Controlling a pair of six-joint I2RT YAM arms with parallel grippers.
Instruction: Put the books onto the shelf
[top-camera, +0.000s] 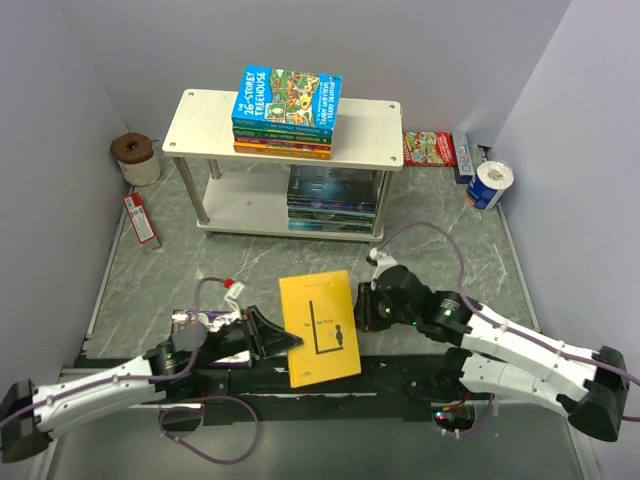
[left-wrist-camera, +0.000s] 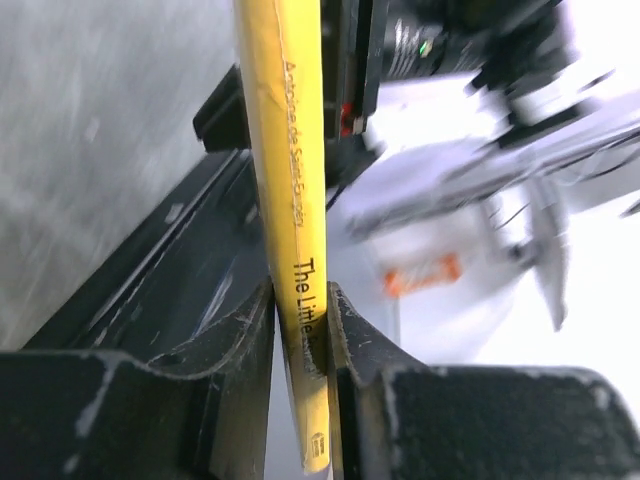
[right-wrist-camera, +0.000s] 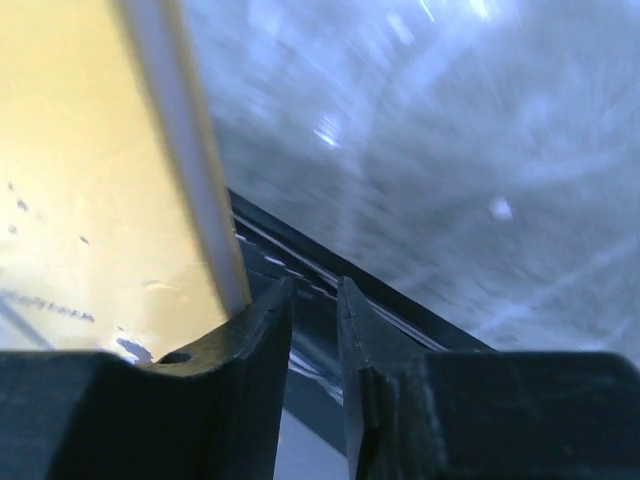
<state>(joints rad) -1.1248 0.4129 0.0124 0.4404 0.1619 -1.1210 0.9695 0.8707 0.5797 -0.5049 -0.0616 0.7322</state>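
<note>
The book (top-camera: 319, 328) is plain yellow (black lettering on its spine), the table (top-camera: 160, 270) grey marbled.

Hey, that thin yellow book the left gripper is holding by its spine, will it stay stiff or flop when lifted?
Probably stays stiff: the yellow book looks thin but hard-covered. Likely light, so the left gripper, pinching only the spine, should hold it. Its glossy cover might slip or swing in that narrow pinch.
</note>
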